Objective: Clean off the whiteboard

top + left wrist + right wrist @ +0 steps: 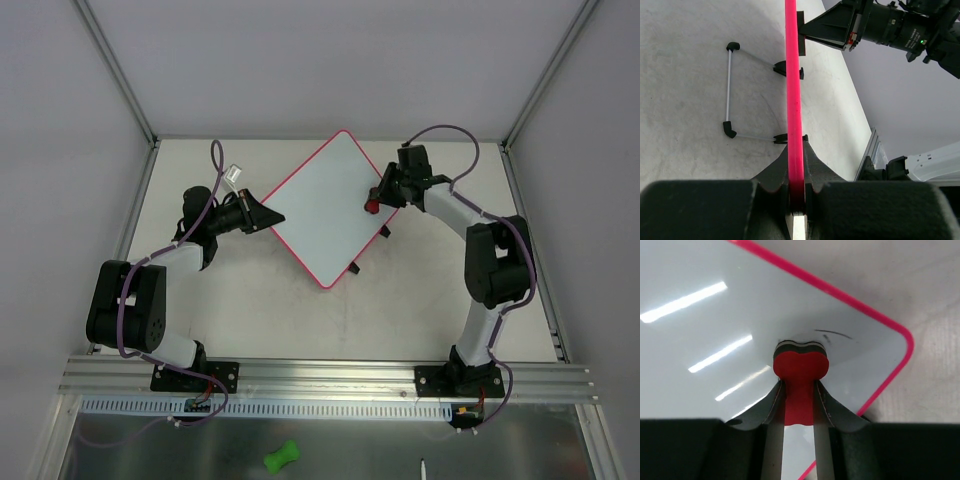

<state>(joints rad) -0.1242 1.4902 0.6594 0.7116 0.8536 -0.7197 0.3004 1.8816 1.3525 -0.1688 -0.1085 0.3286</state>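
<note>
**Erasing pass at the right corner of the large white board with a thin pink-red frame (325, 205), braced at its left corner.**

The board lies diamond-wise on the pale desk (250, 310), between your two hands. Your left hand (796, 167) is clamped on the board's frame. Your right hand (800, 390) is clamped on a small red bone-shaped eraser (800, 365) set against the board, with a thin dark pen stroke (832, 334) just beyond it. Likely hazards:
- Pushing past the stroke could carry the eraser over the nearby frame.
- A hard sideways push could pivot the board in the left hand's narrow hold.
- Uneven pressure could tilt the eraser and leave ink behind.
</note>
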